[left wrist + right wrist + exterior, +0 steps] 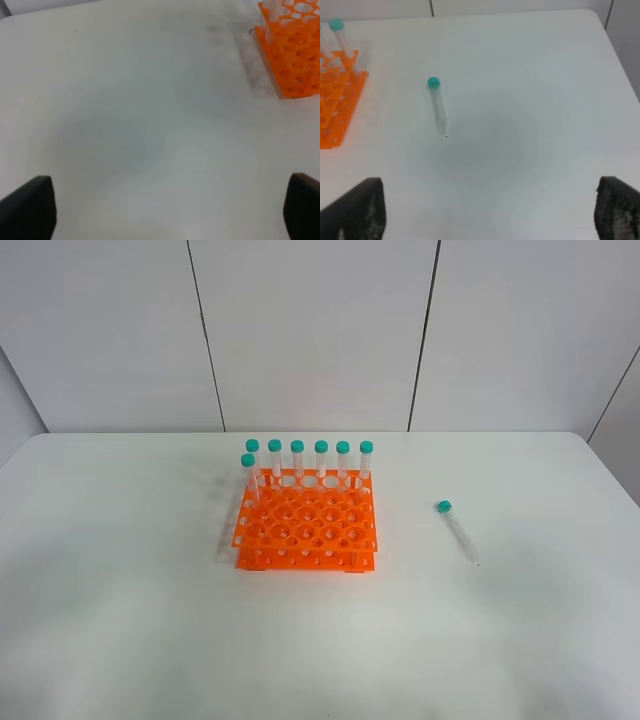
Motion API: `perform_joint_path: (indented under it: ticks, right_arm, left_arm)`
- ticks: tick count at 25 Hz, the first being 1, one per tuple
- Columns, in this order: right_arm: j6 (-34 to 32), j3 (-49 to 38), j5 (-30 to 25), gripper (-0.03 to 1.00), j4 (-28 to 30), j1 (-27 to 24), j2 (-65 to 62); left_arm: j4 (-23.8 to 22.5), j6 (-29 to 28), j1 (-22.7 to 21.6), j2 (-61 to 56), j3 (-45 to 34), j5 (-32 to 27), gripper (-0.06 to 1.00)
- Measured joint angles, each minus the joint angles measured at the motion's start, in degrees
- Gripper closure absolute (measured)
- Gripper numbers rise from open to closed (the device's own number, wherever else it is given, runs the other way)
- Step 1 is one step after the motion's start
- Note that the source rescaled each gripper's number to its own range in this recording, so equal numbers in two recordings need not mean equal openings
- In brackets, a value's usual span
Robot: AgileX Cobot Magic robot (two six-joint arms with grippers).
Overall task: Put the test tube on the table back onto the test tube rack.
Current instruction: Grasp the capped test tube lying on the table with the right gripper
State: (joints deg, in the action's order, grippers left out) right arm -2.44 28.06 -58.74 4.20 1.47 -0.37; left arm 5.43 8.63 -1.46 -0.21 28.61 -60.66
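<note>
Both pairs stand wide open and hold nothing. My left fingers (30,205) have only bare desk (150,125) in their gap, and my right fingers (362,207) are just as empty. The tube (437,106) lies flat on the desk, well ahead of the right fingers. It sits within the span of their gap but nearer the finger on the rack's side, with its teal cap away from them and its pointed tip toward them. It lies clear of the rack (335,105), which sits farther out to that same side. From the left fingers the rack is far ahead and off toward the right arm's side, with only a corner in view. Seven racked tubes (321,462) stand upright: six in the row farthest from the fingers, and one just in front at a corner.
</note>
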Motion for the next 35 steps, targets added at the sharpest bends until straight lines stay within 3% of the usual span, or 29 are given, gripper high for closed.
perform_joint_path:
  ticks: [25,30,35]
  right_arm:
    - [0.0,0.1,0.0,0.01,0.0,0.0,0.0]
    - [0.0,3.8,0.2,0.01,-0.5,0.0,0.6]
    - [2.4,9.8,0.3,0.02,-0.7,0.0,9.9]
  left_arm:
    - [0.0,0.0,0.0,0.0,0.0,0.0,-0.06]
    - [0.0,0.0,0.0,0.0,0.0,0.0,-0.06]
    - [0.0,0.0,0.0,0.0,0.0,0.0,-0.06]
